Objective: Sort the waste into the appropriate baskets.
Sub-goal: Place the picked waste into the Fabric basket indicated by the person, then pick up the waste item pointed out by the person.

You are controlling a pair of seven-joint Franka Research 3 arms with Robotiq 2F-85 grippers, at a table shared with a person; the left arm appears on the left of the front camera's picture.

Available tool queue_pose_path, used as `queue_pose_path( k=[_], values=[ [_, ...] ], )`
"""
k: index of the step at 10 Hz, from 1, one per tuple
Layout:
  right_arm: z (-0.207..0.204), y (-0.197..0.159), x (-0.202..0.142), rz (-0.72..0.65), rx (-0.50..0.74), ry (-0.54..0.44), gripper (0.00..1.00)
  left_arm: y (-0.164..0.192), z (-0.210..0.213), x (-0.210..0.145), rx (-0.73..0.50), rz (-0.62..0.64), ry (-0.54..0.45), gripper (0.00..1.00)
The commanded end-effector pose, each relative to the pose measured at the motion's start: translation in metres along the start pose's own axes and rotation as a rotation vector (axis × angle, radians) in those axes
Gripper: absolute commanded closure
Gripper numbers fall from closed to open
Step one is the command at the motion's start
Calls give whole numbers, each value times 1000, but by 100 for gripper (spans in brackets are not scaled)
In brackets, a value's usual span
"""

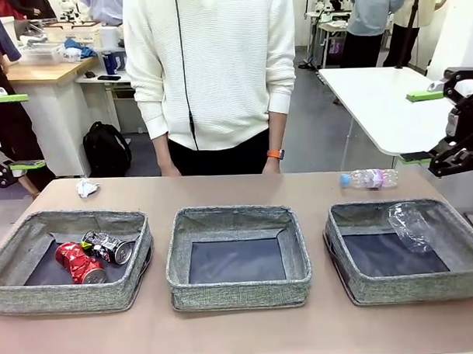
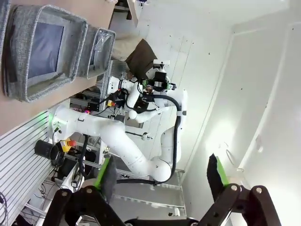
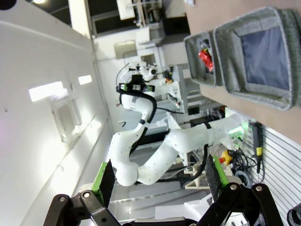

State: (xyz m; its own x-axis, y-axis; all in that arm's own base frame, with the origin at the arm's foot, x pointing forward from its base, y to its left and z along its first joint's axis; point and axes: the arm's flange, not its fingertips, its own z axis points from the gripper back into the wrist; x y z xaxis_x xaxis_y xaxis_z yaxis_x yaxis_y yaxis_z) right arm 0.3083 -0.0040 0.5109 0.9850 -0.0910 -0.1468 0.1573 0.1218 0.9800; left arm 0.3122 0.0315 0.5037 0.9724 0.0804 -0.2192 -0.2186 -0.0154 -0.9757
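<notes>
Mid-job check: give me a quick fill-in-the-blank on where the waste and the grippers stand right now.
1. The red can and dark can lie in the ____ basket.
2. The crushed bottle lies in the ____ basket.
3. The paper wad and the whole bottle lie on the ____.
4. The left gripper and right gripper are both ____.

Missing words: left; right; table; open.

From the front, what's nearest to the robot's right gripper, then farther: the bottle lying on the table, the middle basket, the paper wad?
Starting from the right gripper, raised at the table's right side:
1. bottle, lying on the table's right side.
2. middle basket, in the centre.
3. paper wad, far over on the left.
</notes>
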Motion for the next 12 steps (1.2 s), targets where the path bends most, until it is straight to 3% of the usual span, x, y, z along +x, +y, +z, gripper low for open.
queue_pose_path(
  k=[1, 12],
  values=[
    [-2, 2, 2, 25, 26, 0, 0, -2, 1, -1, -22, -27, 6, 0],
    [-2, 2, 2, 25, 26, 0, 0, -2, 1, -1, -22, -27, 6, 0]
  ],
)
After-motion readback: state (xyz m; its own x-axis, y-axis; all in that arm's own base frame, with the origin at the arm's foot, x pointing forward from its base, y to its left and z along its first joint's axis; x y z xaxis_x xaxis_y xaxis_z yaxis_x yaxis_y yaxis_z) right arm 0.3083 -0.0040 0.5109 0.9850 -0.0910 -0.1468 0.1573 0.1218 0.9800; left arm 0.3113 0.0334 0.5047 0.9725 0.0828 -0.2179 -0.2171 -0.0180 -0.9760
